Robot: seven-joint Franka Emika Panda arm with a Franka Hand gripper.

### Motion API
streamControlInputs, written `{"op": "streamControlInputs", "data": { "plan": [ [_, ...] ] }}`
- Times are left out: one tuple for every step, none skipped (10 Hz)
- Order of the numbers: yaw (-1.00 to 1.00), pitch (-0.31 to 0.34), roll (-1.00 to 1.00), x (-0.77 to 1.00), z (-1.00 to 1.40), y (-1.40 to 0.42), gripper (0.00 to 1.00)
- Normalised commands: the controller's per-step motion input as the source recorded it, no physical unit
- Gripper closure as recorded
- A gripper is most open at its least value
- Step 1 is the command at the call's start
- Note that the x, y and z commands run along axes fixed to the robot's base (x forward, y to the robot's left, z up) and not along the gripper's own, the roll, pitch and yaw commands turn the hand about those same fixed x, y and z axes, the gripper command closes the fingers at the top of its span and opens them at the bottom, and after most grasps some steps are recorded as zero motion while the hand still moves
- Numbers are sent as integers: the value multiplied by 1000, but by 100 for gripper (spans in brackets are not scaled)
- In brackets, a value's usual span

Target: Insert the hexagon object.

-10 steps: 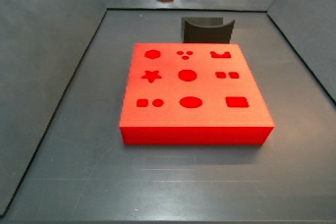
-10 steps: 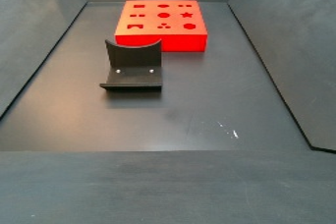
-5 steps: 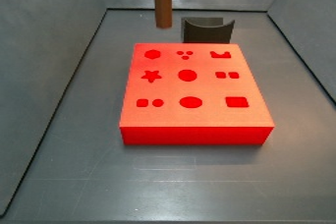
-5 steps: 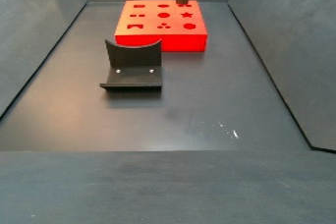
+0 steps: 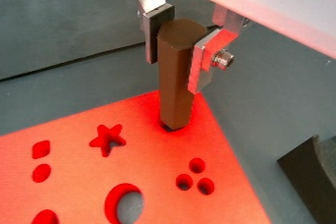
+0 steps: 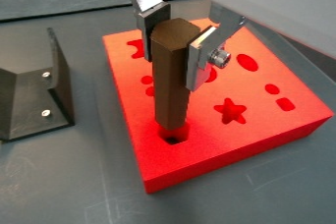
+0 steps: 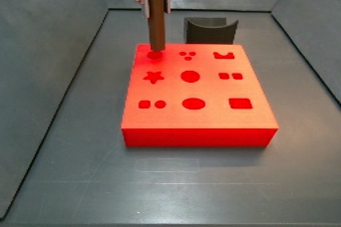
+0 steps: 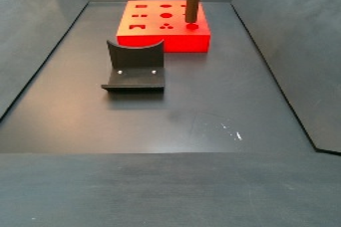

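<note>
The pincer (image 6: 176, 43) grips the rod (image 6: 170, 81) upright, its lower end at a corner hole of the red block (image 6: 262, 120); seating appears not yet begun, with full insertion and release outstanding.

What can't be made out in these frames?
- How far the hexagon object is above the red block: its tip partly hides the hole in both wrist views.
- The gripper above the fingers: cut off by the frame edge.
- The fixture: partly behind the block in a side view.
</note>
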Motion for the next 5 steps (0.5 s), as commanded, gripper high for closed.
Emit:
{"op": "streamControlInputs", "data": {
  "plan": [
    [0, 0, 159, 0, -234, -237, 100],
    [0, 0, 204, 0, -237, -189, 100],
    [0, 1, 157, 0, -251, 0, 100],
    [0, 40, 113, 0, -131, 100, 100],
    [3, 19, 44, 0, 0, 194, 100]
  ]
}}
